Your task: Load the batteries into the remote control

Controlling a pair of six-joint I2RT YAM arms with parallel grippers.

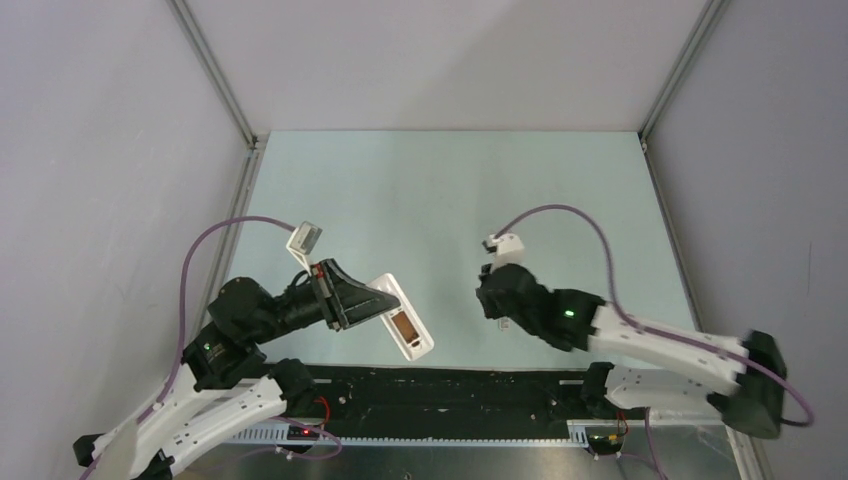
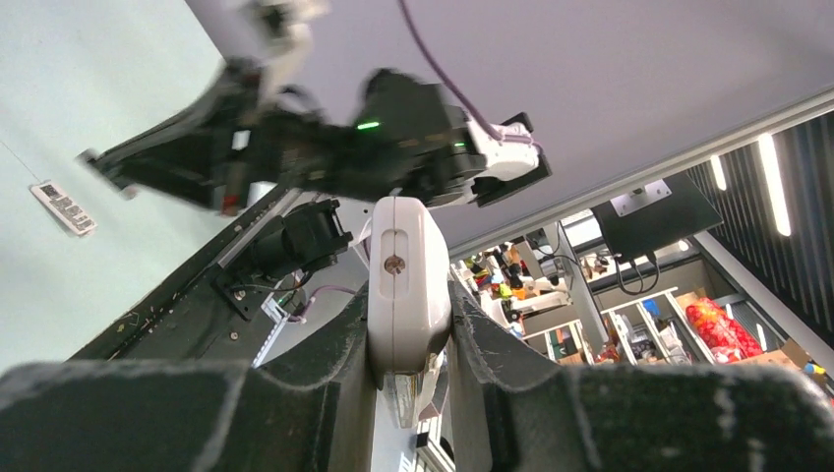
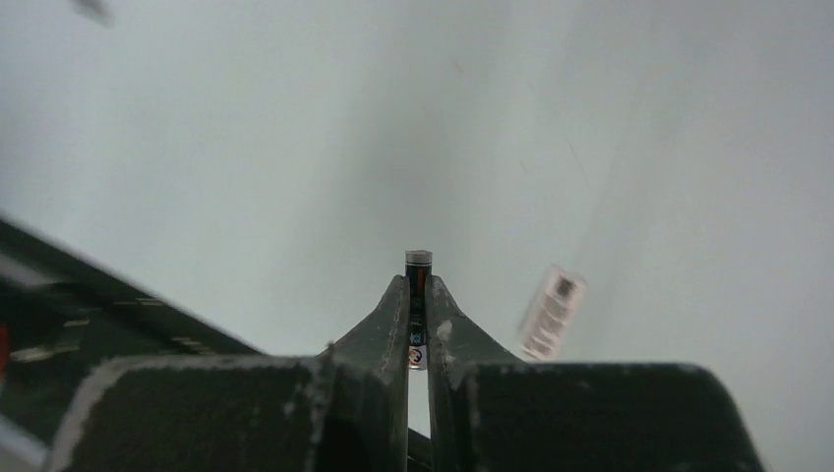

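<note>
My left gripper [image 1: 352,298] is shut on the white remote control [image 1: 402,318] and holds it off the table, its free end pointing mostly toward the near edge. A brownish open recess shows on its upper face. In the left wrist view the remote [image 2: 407,285] stands edge-on between the pads of the left gripper [image 2: 409,329]. My right gripper [image 1: 496,296] hovers to the right of the remote, apart from it. In the right wrist view this right gripper [image 3: 418,295] is shut on a dark battery [image 3: 418,262] whose light end sticks out past the fingertips. No other battery shows.
A small white strip with dark marks [image 3: 551,313] lies on the pale green table [image 1: 450,190]; it also shows in the left wrist view [image 2: 62,206]. Grey walls and metal rails enclose the table. A black strip [image 1: 450,390] runs along the near edge.
</note>
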